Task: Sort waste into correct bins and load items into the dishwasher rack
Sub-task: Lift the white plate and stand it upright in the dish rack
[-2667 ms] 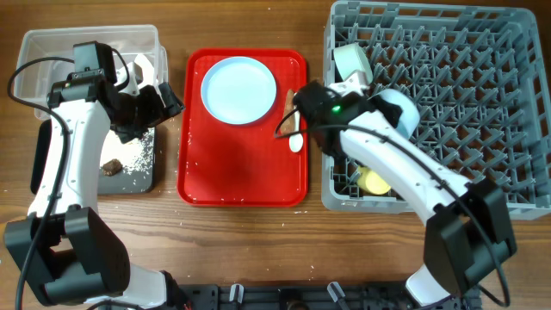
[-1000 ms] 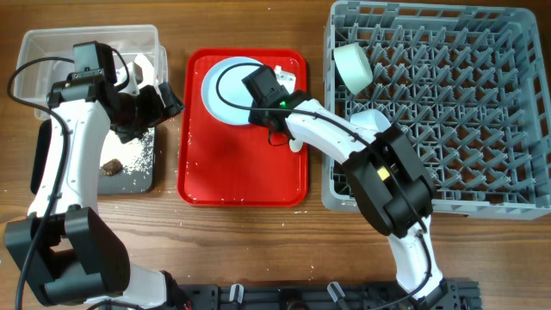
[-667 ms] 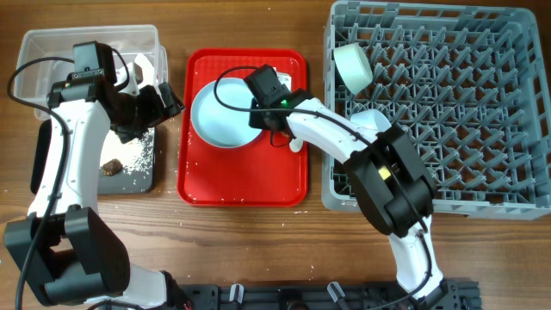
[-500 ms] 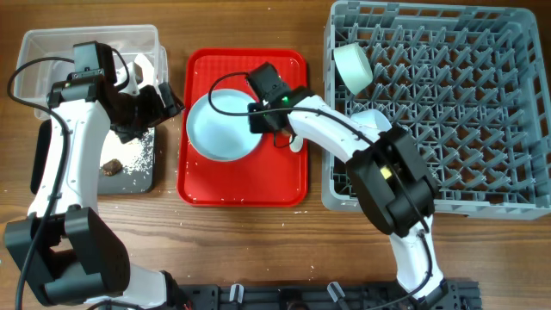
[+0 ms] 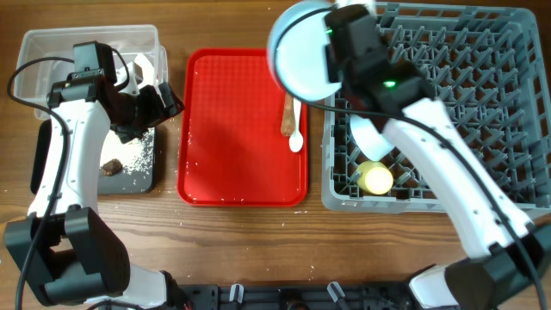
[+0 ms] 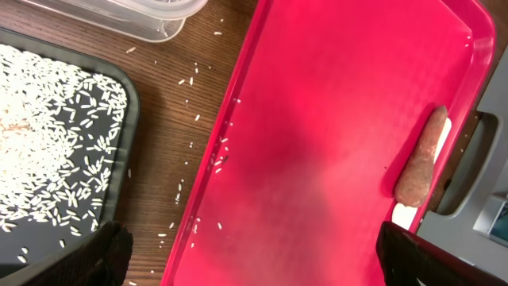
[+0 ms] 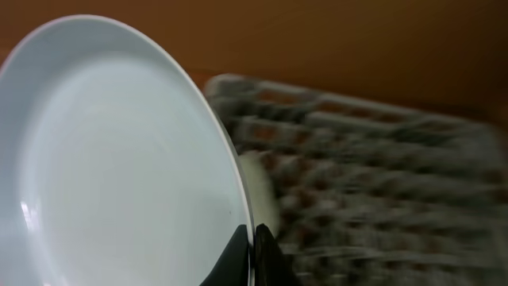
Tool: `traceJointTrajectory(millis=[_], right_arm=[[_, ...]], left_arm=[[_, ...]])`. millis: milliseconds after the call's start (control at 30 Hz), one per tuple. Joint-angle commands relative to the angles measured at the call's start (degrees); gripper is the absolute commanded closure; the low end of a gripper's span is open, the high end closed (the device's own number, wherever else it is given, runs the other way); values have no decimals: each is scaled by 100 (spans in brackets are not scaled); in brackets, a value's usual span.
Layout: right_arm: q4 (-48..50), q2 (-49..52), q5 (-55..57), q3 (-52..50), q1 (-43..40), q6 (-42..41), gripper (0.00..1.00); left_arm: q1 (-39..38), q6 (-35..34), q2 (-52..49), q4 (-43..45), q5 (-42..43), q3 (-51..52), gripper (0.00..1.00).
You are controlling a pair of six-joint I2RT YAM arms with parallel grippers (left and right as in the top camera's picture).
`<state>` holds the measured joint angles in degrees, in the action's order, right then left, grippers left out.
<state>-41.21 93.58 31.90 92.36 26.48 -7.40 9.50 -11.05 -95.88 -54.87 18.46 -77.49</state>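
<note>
Gripping the pale blue plate (image 5: 300, 47) by its rim, the right gripper (image 7: 252, 256) has its fingers pinched narrow on the edge. The plate is held up off the table toward the far edge of the worktop, over the gap between the red serving tray (image 5: 241, 155) and the dishwasher rack (image 5: 482, 103). The right wrist view is blurred. A pale round shape behind the plate's rim there may be a bowl.

The rack fills the right side of the worktop. A bowl (image 5: 368, 136) and the yellow cup (image 5: 375, 178) sit in it near its left wall, the cup closer to the near edge.

On the red tray, mid-worktop, the carrot-like stick (image 6: 417, 163) lies along the right rim, touching the white spoon (image 5: 295, 131).

The left gripper (image 5: 164, 99) hangs spread wide and holds nothing. Its fingers (image 6: 107, 254) stand well apart over the strip of wood between the black tray (image 5: 142, 172) and the red tray. The black tray sits by the left edge and carries rice grains (image 6: 48, 151) and the brown lump (image 5: 110, 166). A few grains lie loose on the wood. The clear tub (image 5: 52, 52) stands in the far left corner.
</note>
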Motion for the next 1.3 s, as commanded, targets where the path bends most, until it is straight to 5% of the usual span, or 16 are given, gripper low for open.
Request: traceJointTrajectory(millis=[0,433,833,900,933,967,1267], right_arm=[[184,-273,2236,109,-271,1108,96],[1596,452,2238,101,-1453,3775,96],[1838,1871,2129,101,-1493,3869,96],[1799,1947,1886,101,-1493,3738,75],[1810,1950,1827,101,-1493,3436,30],[1834,1934,1797,101,-1495,2986,0],[1040,1156,1768,103,-1471,1790,0]], left_arm=[[26,-11,138,0,-13,-52,0],[26,-11,138,0,-13,-52,0],[26,-11,138,0,-13,-52,0],[26,-11,138,0,-13,-52,0],[26,-11,138,0,-13,-52,0],[26,-11,138,0,-13,-52,0],[26,-11,138,0,-13,-52,0]])
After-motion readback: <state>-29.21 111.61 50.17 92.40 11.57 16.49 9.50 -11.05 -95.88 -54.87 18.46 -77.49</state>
